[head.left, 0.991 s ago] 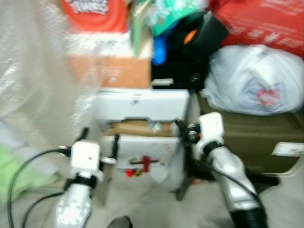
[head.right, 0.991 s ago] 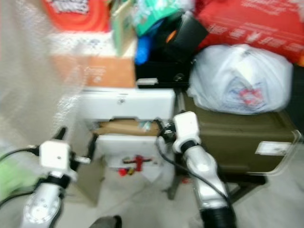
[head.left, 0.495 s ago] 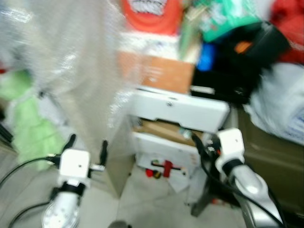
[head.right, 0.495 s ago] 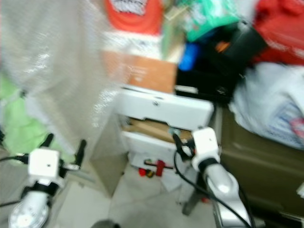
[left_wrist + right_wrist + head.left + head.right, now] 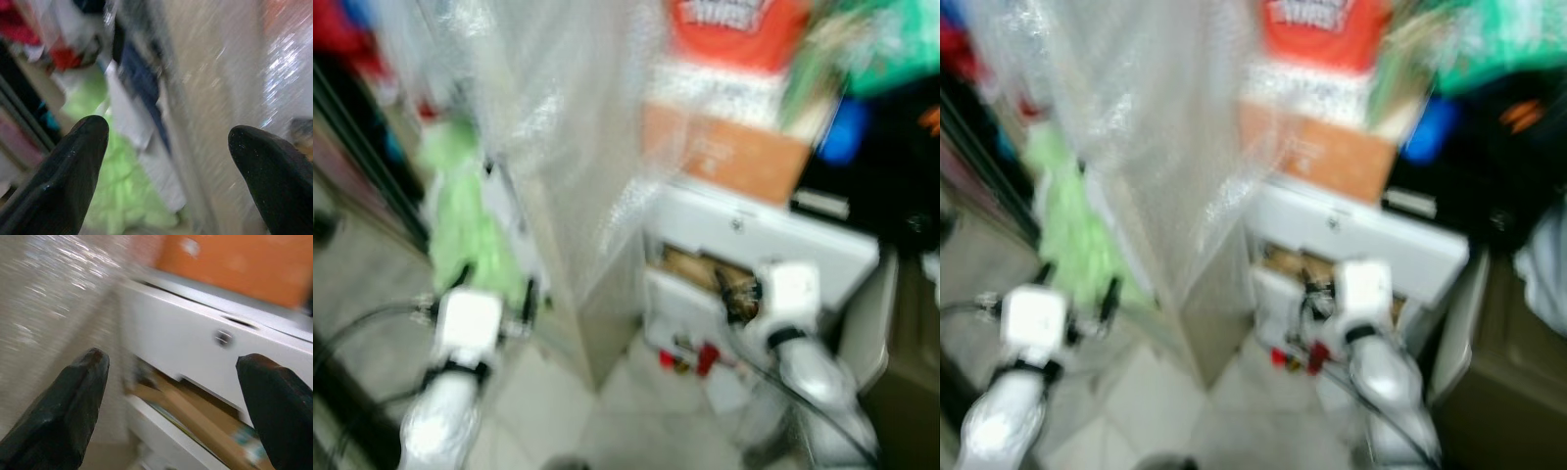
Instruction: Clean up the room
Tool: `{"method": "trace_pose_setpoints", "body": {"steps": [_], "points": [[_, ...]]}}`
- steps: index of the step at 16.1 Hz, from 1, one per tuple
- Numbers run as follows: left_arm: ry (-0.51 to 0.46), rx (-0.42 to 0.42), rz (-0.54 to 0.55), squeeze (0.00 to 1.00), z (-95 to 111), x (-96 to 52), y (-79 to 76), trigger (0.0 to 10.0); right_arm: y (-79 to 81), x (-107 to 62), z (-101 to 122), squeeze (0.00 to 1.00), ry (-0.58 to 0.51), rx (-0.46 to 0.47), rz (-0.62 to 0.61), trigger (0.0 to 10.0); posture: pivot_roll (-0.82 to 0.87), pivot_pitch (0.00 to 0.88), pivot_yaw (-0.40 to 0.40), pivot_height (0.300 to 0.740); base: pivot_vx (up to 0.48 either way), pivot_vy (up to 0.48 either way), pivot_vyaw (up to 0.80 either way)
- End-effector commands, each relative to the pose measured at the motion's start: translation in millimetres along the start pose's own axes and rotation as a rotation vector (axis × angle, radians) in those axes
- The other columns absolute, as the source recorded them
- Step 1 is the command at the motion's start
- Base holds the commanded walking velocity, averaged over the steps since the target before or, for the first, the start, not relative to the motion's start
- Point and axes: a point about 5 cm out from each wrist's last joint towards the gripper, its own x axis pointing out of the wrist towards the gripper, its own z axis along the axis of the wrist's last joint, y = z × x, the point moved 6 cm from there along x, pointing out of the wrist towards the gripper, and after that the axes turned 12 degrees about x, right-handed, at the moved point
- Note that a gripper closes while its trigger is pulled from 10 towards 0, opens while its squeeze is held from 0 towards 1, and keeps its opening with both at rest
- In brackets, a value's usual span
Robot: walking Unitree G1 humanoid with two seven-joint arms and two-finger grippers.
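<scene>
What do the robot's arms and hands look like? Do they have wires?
Both arms are shiny silver tubes ending in a white boxy block. The left hand and right hand each have two long black fingers with rounded tips. Thin black cables loop beside the left arm and run along the right arm. The picture is blurry, so no markings can be read.

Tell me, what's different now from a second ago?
Mostly the view: the robot's head has swung to its left, so the white cabinet and orange box slid toward the right, and the bubble wrap and green cloth came in. Nothing was picked up or released. The left gripper and right gripper stay open and empty, held out in front.
</scene>
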Motion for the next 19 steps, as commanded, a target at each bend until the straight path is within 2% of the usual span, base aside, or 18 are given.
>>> {"method": "trace_pose_setpoints", "body": {"steps": [1,9,19], "points": [[-0.016,-0.010,-0.007,0.00,5,1.1,-3.3,10.0,-8.3,-1.8,6,0.00,-0.003,-0.018,-0.011,10.0,-0.13,0.000,0.028,0.740,0.000,0.000,0.80],[0.007,-0.033,0.044,0.00,1,-5.3,-1.9,10.0,6.3,19.3,16,0.00,-0.011,-0.038,0.068,10.0,-0.08,0.000,-0.049,0.740,0.000,0.000,0.80],[0.000,-0.025,0.045,0.00,6,-8.5,-1.8,10.0,16.0,25.4,12,0.00,0.001,-0.030,0.103,10.0,-0.07,0.000,-0.038,0.740,0.000,0.000,0.80]]}}
